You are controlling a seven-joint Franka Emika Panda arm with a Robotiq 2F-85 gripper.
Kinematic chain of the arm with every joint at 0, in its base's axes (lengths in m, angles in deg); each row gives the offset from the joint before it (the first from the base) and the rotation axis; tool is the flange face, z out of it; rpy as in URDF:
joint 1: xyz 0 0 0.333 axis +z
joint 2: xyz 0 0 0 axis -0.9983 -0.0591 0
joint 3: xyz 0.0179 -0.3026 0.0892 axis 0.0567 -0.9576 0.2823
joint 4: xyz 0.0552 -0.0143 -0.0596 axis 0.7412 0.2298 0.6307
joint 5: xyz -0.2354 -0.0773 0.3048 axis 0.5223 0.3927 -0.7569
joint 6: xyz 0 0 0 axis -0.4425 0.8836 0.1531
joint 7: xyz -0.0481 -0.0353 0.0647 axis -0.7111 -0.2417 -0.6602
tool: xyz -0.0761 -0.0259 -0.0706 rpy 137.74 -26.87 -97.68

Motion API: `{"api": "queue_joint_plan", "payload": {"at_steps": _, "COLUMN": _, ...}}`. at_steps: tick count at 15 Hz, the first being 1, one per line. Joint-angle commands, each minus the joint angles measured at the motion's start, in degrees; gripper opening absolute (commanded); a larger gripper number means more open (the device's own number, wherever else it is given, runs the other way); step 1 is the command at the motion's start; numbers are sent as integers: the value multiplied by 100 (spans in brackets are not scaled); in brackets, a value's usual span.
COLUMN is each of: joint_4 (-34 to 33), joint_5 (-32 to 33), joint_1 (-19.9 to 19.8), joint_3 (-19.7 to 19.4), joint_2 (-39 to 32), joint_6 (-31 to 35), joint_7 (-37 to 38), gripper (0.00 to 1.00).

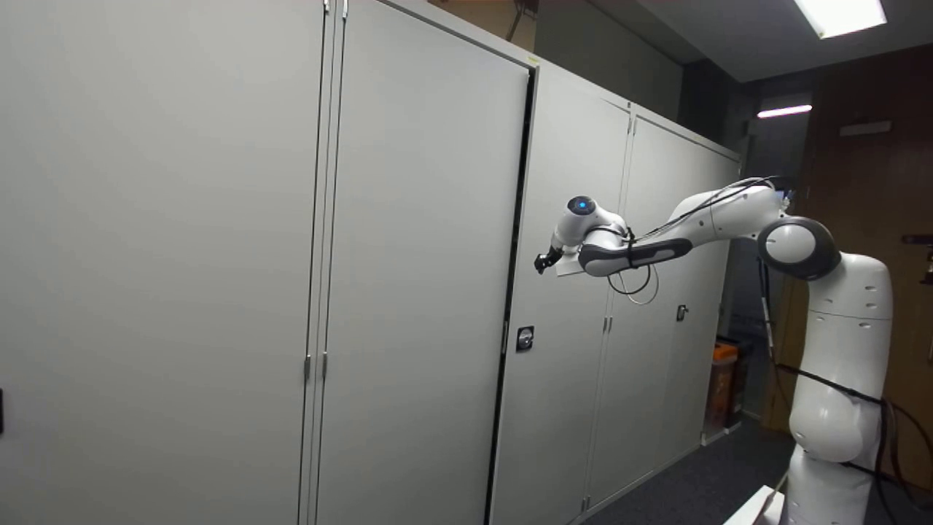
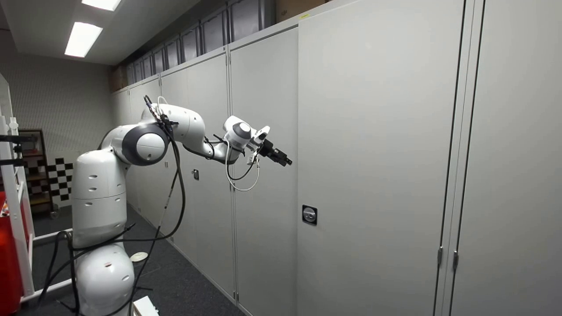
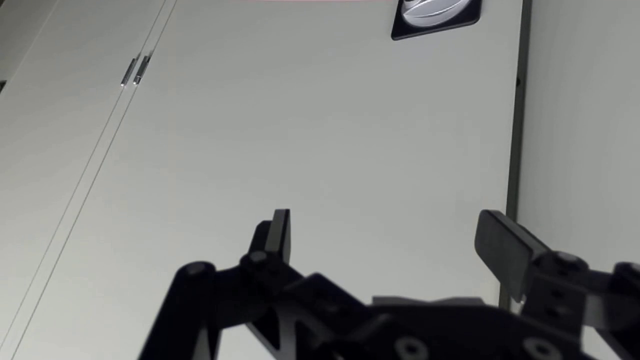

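Two fingers (image 3: 504,250) stand wide apart, holding nothing, before the door (image 3: 325,140); a dark gap (image 3: 518,110) runs along its edge, the handle (image 1: 525,338) sits lower in both exterior views. Misaligned contact could scrape the door or wedge the fingers in the gap.

Prob. lab rm: cabinets (image 2: 373,153), robot (image 1: 789,251).

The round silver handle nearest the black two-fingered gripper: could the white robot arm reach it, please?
Probably yes: the handle sits below the open, empty gripper, with nothing visible in between.
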Motion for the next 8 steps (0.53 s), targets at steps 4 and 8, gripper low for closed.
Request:
{"api": "queue_joint_plan", "payload": {"at_steps": 4, "joint_4": -925, "joint_5": 505, "joint_1": 406, "joint_3": -289, "joint_2": -622, "joint_6": -387, "joint_7": 410, "gripper": 100}}
{"api": "queue_joint_plan", "payload": {"at_steps": 8, "joint_4": -1290, "joint_5": 722, "joint_1": 565, "joint_3": -382, "joint_2": -890, "joint_6": -420, "joint_7": 667, "gripper": 100}}
